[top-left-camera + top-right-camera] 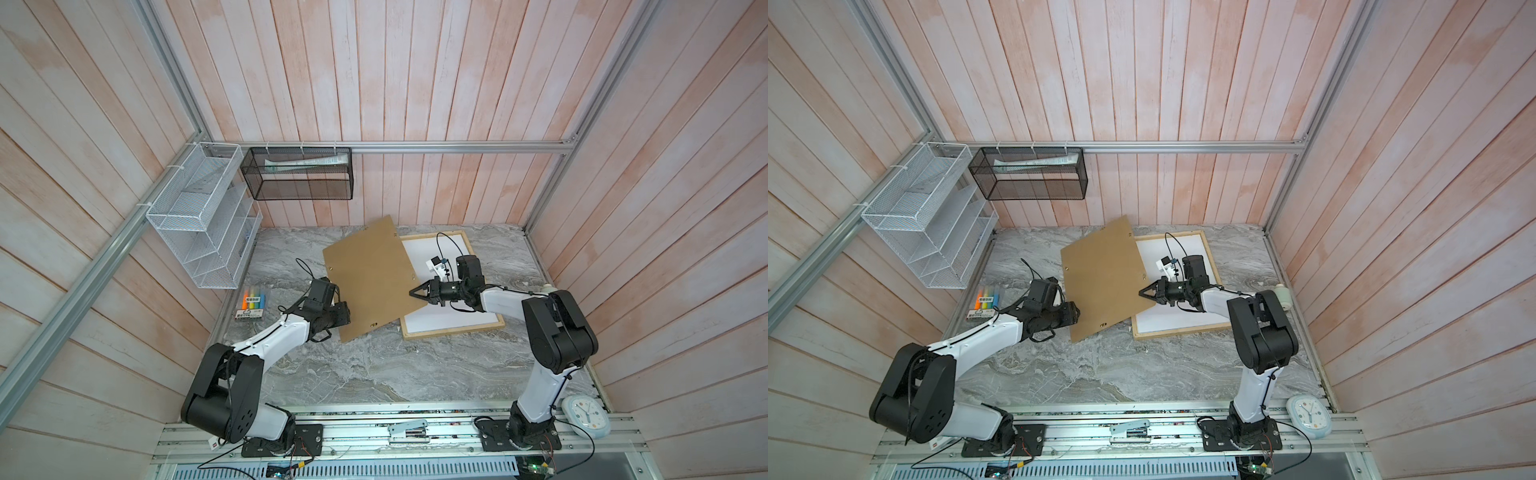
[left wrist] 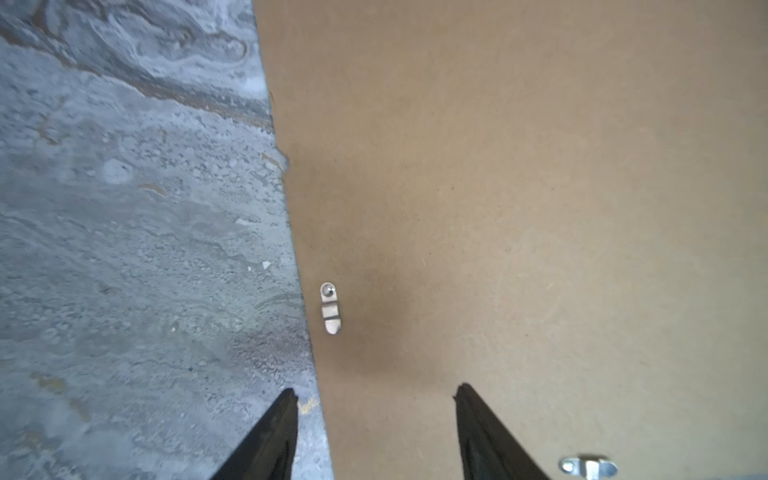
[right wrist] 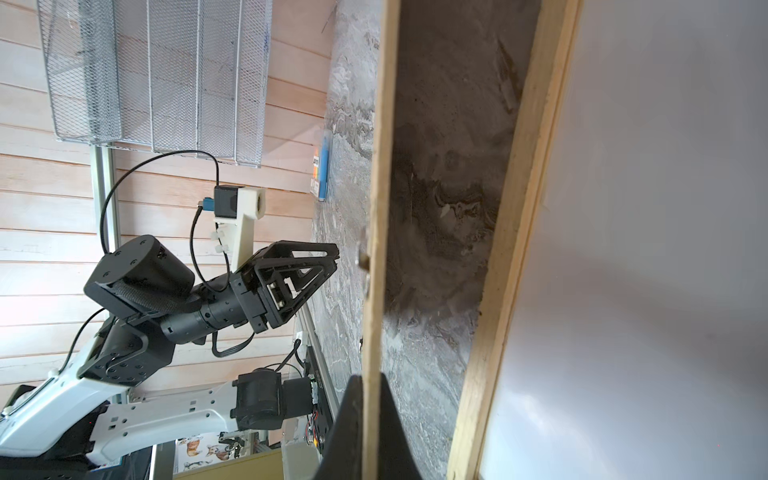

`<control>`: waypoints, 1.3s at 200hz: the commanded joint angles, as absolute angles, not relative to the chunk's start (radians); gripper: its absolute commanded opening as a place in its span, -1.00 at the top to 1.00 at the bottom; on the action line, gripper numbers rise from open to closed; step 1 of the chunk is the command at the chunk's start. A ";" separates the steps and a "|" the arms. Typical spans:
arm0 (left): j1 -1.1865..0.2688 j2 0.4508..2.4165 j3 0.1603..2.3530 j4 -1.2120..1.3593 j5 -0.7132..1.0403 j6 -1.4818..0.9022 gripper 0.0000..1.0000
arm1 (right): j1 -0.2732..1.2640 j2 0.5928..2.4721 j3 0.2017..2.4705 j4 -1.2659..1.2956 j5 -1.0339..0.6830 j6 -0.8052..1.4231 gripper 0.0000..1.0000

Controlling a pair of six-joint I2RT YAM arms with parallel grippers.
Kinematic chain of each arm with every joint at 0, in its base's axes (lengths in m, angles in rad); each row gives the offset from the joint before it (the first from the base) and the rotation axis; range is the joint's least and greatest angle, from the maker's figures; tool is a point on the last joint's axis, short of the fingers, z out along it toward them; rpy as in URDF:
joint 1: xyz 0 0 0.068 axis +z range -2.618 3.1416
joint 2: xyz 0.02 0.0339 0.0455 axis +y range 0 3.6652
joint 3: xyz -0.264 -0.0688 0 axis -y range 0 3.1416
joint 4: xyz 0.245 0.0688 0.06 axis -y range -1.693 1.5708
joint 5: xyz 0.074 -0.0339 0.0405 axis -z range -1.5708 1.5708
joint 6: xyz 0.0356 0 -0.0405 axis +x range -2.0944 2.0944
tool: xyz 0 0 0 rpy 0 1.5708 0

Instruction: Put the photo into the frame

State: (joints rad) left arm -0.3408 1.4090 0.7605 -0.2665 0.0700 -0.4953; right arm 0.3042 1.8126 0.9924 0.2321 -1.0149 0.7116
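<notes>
Right wrist view: your right gripper (image 3: 371, 386) pinches the backing board (image 3: 383, 166) by its edge, tilted over the frame (image 1: 453, 329) right of centre in both top views. Your left gripper (image 2: 376, 390) gapes at the board's far edge. The photo is unseen. I judge you're clearing the frame, so next lay the board aside.

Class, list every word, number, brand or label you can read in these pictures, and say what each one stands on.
No text reads clearly in any view.
Highlighter pack: print on its white and dark labels, too small to read.
Pale item in the black mesh basket: faint print, blurred.
Clock: coloured marks and hands, no numerals legible.
</notes>
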 commanded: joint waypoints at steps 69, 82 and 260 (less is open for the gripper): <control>-0.455 1.392 0.799 -0.221 0.082 -0.564 -0.24 | 0.134 1.589 1.062 0.057 -1.011 0.566 1.00; -0.487 1.429 0.823 -0.215 0.071 -0.570 -0.25 | 0.101 1.562 1.066 0.049 -1.015 0.563 1.00; -0.714 2.023 1.319 -0.265 -0.025 -0.576 0.05 | -0.273 1.309 1.027 -0.135 -0.965 0.490 1.00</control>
